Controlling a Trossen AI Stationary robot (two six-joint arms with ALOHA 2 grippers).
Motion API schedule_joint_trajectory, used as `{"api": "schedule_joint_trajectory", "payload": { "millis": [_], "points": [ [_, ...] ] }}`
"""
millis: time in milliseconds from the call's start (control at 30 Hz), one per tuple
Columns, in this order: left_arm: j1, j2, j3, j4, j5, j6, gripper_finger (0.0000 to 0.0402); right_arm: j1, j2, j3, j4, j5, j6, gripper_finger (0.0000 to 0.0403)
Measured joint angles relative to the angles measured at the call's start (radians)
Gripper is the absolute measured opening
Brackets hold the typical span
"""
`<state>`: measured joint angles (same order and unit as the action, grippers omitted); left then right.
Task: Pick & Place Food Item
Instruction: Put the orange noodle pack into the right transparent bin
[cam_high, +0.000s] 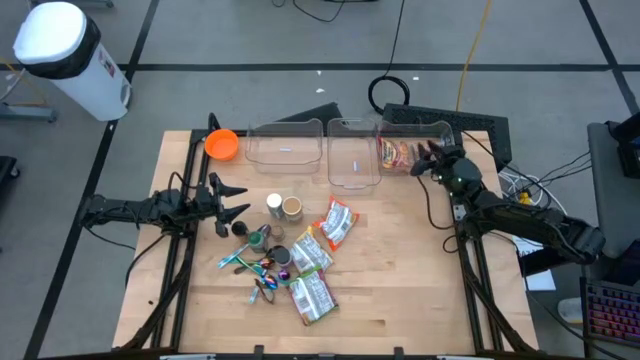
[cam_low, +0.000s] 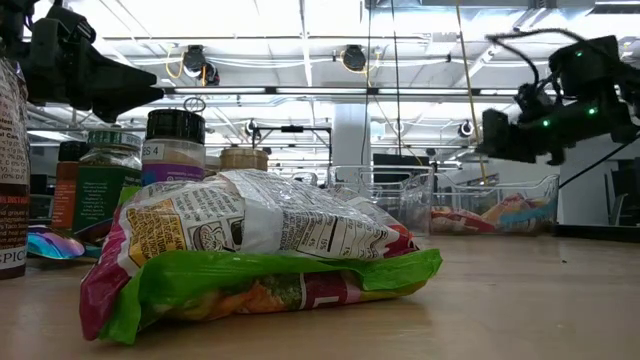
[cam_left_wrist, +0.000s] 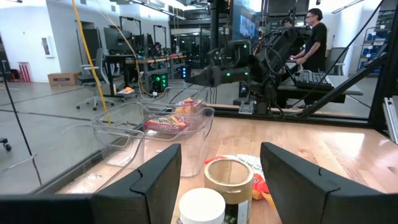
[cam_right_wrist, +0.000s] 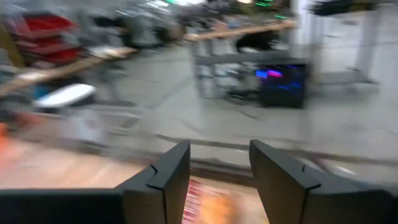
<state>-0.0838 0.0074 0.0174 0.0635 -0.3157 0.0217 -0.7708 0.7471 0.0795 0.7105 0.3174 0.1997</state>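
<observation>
Red-orange snack packets are sitting in the clear plastic bin (cam_high: 440, 128) at the desk's far right corner, right claw (cam_high: 424, 158) hovering parted and empty; several packets are waiting mid-desk.

Grey concrete floor (cam_high: 250, 40) marked with dark lines surrounds the wooden counter (cam_high: 400, 290) — cables (cam_high: 470, 40) trail across it. White bin (cam_high: 65, 55) stands at one corner. Ceiling light strips (cam_low: 300, 20) overhead — desks (cam_left_wrist: 124, 62) and a person (cam_left_wrist: 314, 37) beyond.
</observation>
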Motion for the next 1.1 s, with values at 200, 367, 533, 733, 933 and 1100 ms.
{"api": "schedule_joint_trajectory", "payload": {
  "millis": [200, 367, 533, 733, 933, 1100],
  "points": [
    [0.000, 0.000, 0.000, 0.000, 0.000, 0.000, 0.0228, 0.000, 0.000, 0.000, 0.123, -0.288, 0.096, 0.0166],
    [0.000, 0.000, 0.000, 0.000, 0.000, 0.000, 0.0228, 0.003, 0.000, 0.000, 0.185, -0.530, 0.217, 0.0167],
    [0.000, 0.000, 0.000, 0.000, 0.000, 0.000, 0.0228, 0.090, 0.000, 0.000, 0.198, -0.610, 0.226, 0.0167],
    [0.000, 0.000, 0.000, 0.000, 0.000, 0.000, 0.0228, 0.284, 0.001, 0.000, 0.197, -0.584, 0.129, 0.0167],
    [0.000, 0.000, 0.000, 0.000, 0.000, 0.000, 0.0228, 0.510, 0.031, 0.000, 0.183, -0.444, 0.012, 0.0167],
    [0.000, 0.000, 0.000, 0.000, 0.000, 0.000, 0.0228, 0.675, 0.094, 0.000, 0.189, -0.307, -0.090, 0.0167]
  ]
}}
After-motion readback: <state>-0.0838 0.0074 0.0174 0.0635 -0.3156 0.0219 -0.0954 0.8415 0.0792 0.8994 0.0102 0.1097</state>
